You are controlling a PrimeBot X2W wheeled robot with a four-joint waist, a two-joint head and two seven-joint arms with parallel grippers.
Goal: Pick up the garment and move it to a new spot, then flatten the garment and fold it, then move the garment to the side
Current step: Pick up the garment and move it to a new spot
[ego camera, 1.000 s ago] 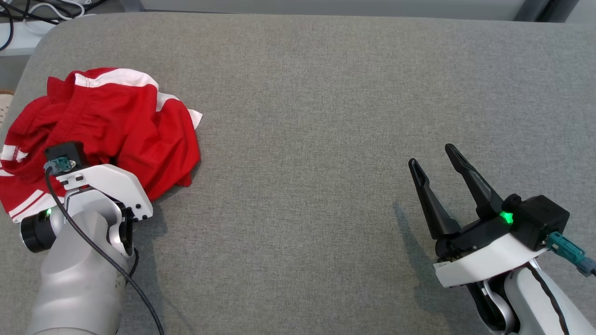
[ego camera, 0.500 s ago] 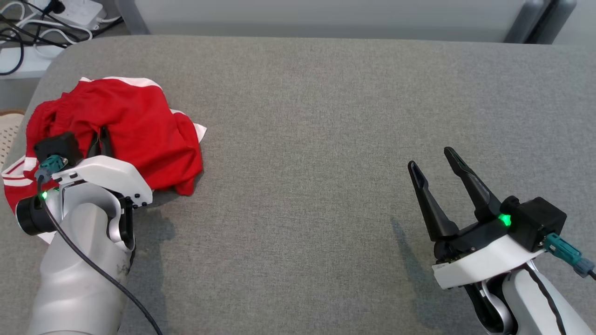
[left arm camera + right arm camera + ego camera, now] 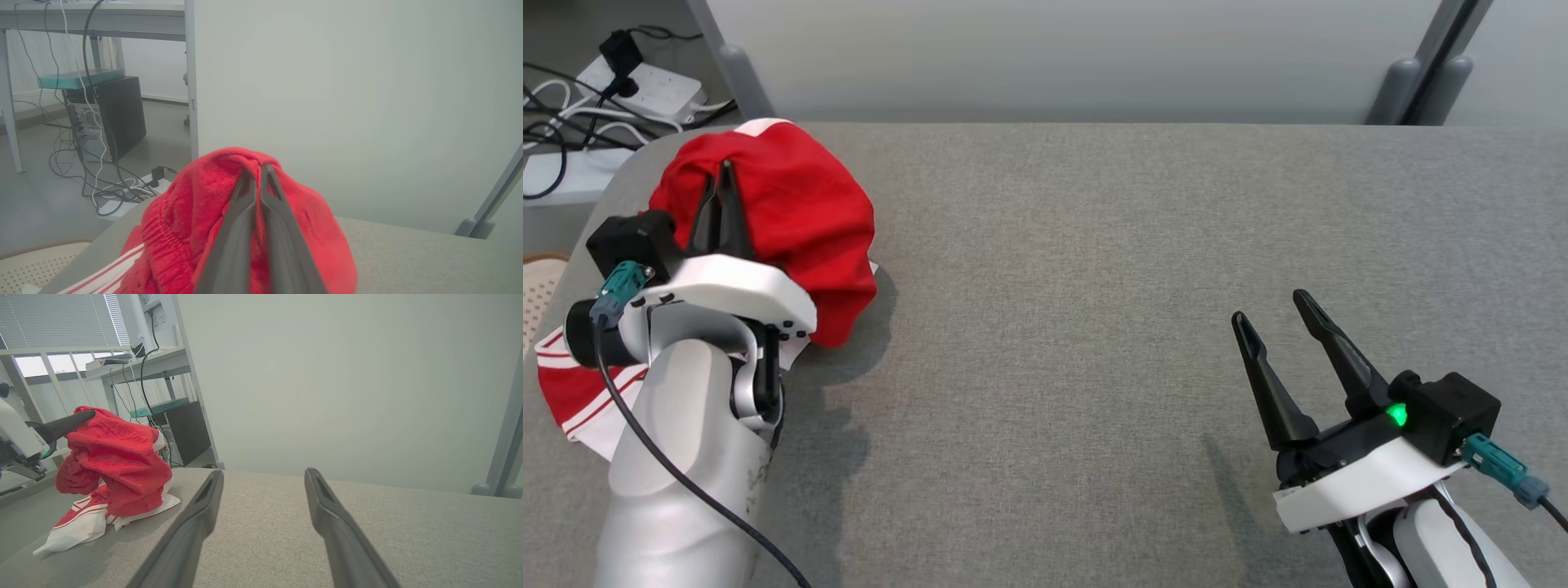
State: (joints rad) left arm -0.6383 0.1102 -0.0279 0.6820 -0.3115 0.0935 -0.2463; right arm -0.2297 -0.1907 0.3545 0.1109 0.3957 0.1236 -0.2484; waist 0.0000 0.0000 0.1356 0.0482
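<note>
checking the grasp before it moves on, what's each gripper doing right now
Left gripper: shut on the red garment.
Right gripper: open, holding nothing.

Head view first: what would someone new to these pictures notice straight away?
The bright red garment with white stripes stands out at the far left of the grey padded surface. The left gripper is shut on it, holding a bunch of cloth up while the striped end lies on the surface. At the lower right the right gripper hovers open, holding nothing.
</note>
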